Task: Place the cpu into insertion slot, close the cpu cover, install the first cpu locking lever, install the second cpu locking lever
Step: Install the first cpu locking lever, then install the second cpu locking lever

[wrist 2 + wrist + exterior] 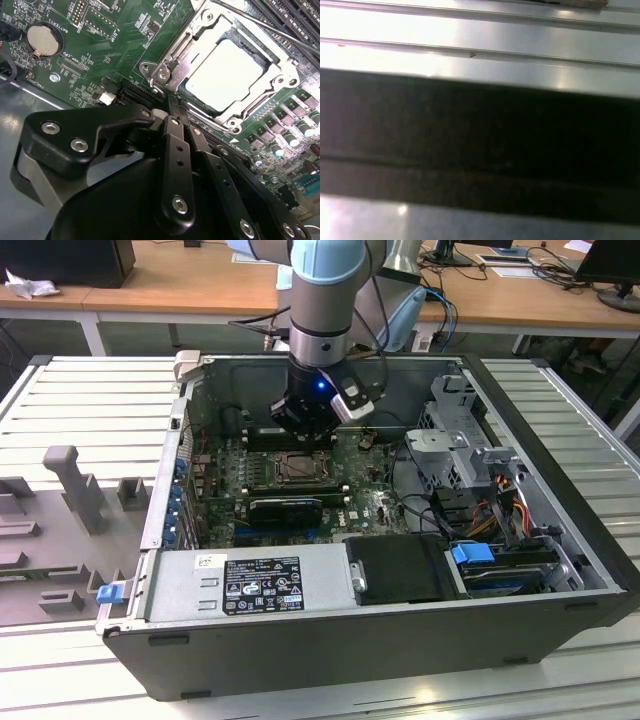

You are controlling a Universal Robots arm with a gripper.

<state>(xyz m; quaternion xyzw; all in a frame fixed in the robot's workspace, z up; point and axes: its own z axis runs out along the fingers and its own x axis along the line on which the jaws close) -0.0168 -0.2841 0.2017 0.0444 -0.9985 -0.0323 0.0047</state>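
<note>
Silvery cover is lying shut over the cpu, and the gripper, fingers pinched narrow beside the slot, is needing a steady, square push on the lever.

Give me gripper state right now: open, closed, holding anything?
Gripper: fingers closed together, nothing between them, tips at the corner of the cpu cover, which lies shut over the cpu.

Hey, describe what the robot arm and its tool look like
The arm is silver-grey with pale blue joint caps, black cables running alongside it, and a small blue light glowing near the wrist. In the second wrist view the tool is matte black with linked bars and silver screws.
</note>
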